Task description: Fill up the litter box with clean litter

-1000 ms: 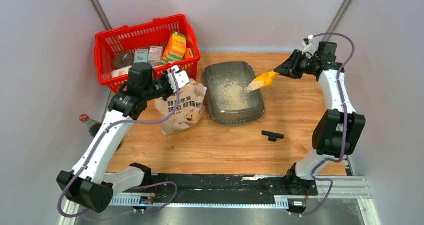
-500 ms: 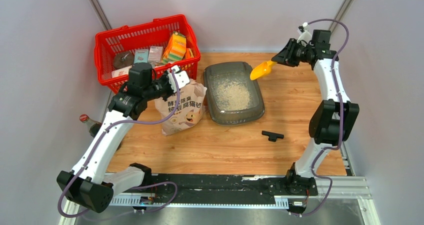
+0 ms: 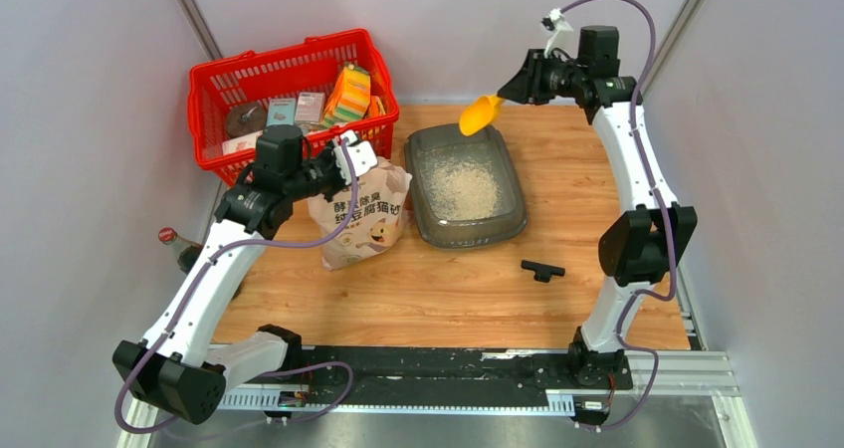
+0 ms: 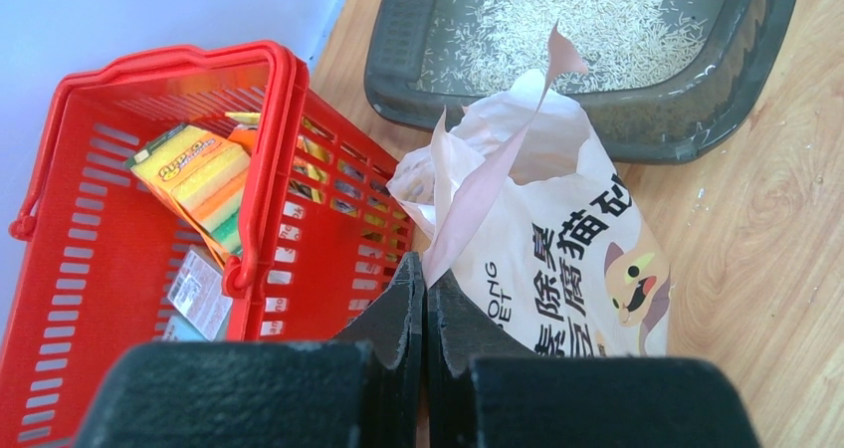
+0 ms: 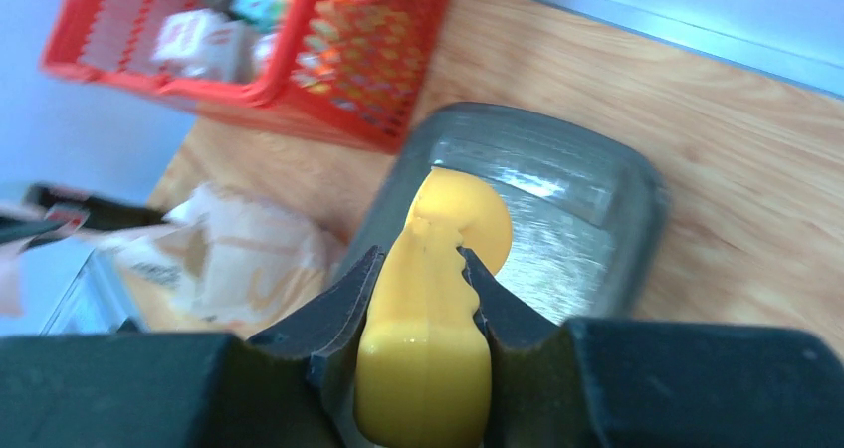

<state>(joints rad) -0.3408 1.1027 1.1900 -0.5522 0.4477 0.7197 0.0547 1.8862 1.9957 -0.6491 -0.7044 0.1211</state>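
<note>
2 claws are clamped: right claw (image 5: 420,261) on yellow plastic scoop (image 5: 428,368), left claw (image 4: 425,274) on beige paper bag (image 4: 567,259), which should be held open beside the dark grey plastic litter box (image 3: 450,139).

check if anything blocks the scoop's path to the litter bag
Nothing visible does. The yellow scoop in the right tool hangs over the far rim of the litter box; the litter bag, pinched open by the left tool, stands just left of it.
</note>
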